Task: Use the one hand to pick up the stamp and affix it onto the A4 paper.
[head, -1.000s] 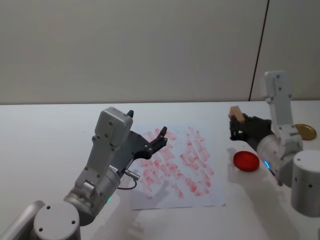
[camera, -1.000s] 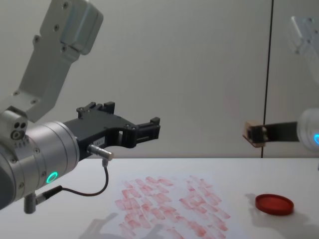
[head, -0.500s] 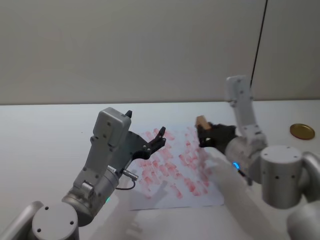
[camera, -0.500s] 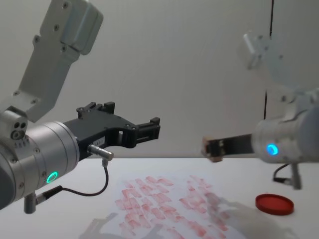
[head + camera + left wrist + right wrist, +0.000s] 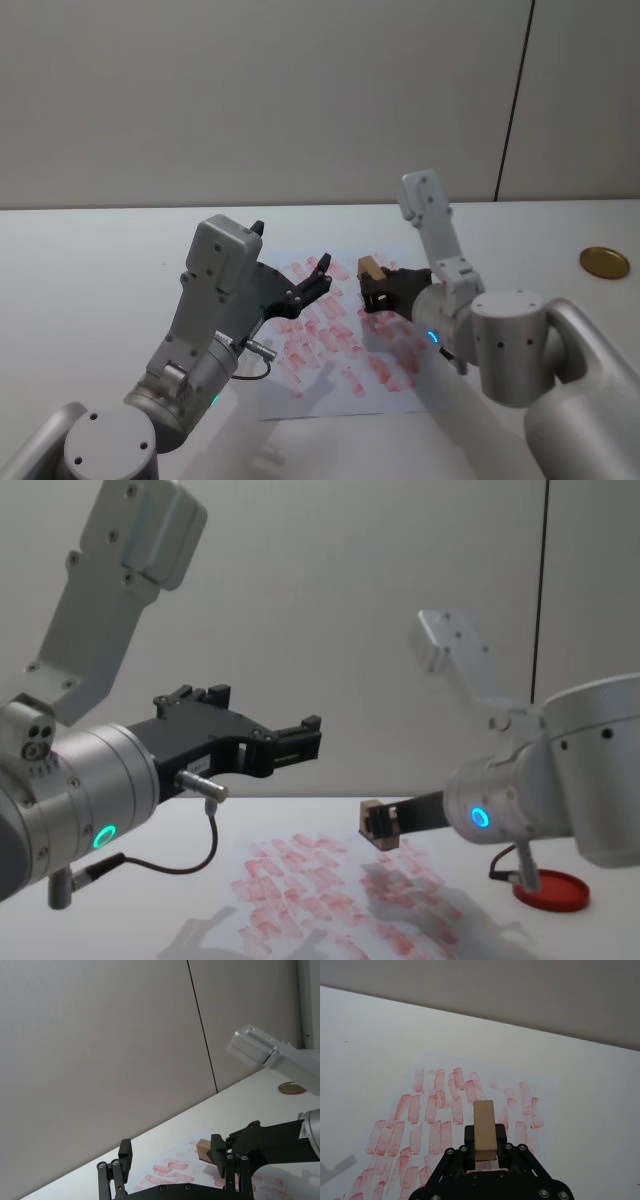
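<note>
Right gripper [image 5: 485, 1136]: pinches the stamp [image 5: 484, 1119], raised so I can aim.
A4 paper [image 5: 440, 1121]: beneath it.
Left gripper [image 5: 171, 1146]: spread, parked alongside.

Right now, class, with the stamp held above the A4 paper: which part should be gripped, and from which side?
Hold the stamp by its two flat long sides at one end, approaching from the robot's side, as the right gripper does: parallel faces suit two fingers, leaving the rest free above the A4 paper. The left gripper hovers open.
</note>
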